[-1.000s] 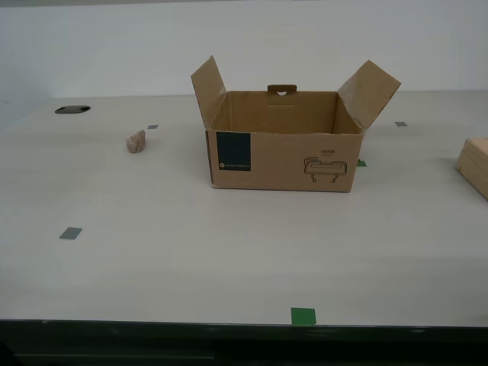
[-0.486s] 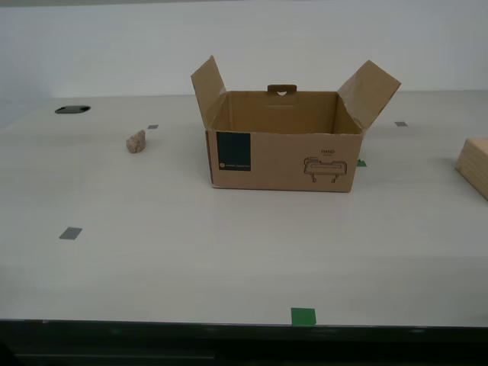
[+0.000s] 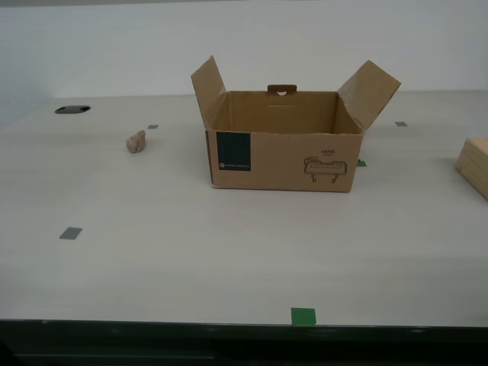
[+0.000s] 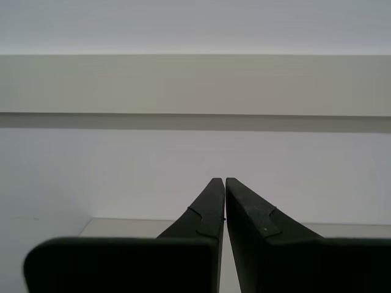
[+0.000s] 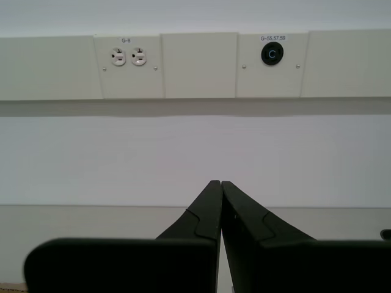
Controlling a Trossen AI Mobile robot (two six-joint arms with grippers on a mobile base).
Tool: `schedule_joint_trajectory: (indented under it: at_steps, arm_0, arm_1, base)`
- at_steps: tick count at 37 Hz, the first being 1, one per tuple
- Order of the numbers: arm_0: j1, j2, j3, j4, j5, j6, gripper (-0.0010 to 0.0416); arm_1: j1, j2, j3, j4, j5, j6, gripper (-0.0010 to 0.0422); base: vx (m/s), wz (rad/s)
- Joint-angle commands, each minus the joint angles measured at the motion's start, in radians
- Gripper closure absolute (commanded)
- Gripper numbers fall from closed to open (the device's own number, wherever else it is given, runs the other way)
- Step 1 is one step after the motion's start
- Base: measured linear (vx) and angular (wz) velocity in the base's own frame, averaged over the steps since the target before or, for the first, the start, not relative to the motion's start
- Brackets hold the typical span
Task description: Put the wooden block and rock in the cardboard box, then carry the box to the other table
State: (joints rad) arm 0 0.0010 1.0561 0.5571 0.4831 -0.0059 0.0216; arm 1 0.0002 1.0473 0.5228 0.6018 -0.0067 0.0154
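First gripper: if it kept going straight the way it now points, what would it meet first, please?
Probably the wall: my first gripper, shut and holding nothing, aims at bare wall below the outlet panel. Nothing shows between, though depth is unclear.

Plain white wall, trunking with sockets (twin outlets), even light.

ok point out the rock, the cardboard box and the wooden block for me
rock (image 3: pixel 136 141), exterior view, middle of the stone
cardboard box (image 3: pixel 284 160), exterior view, front wall between label and drawing
wooden block (image 3: pixel 474 166), exterior view, visible face at the frame's right edge
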Motion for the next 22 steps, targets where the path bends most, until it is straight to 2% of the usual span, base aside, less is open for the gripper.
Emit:
schedule_joint_trajectory:
  at_steps: [1, 22]
  arm_0:
    - [0.001, 0.000, 0.001, 0.003, 0.000, 0.002, 0.0405]
    - [0.001, 0.000, 0.001, 0.003, 0.000, 0.002, 0.0406]
  arm_1:
    - [0.000, 0.000, 0.000, 0.005, -0.001, 0.004, 0.0412]
    - [0.000, 0.000, 0.000, 0.005, -0.001, 0.004, 0.0412]
  base:
    - [0.000, 0.000]
    - [0.000, 0.000]
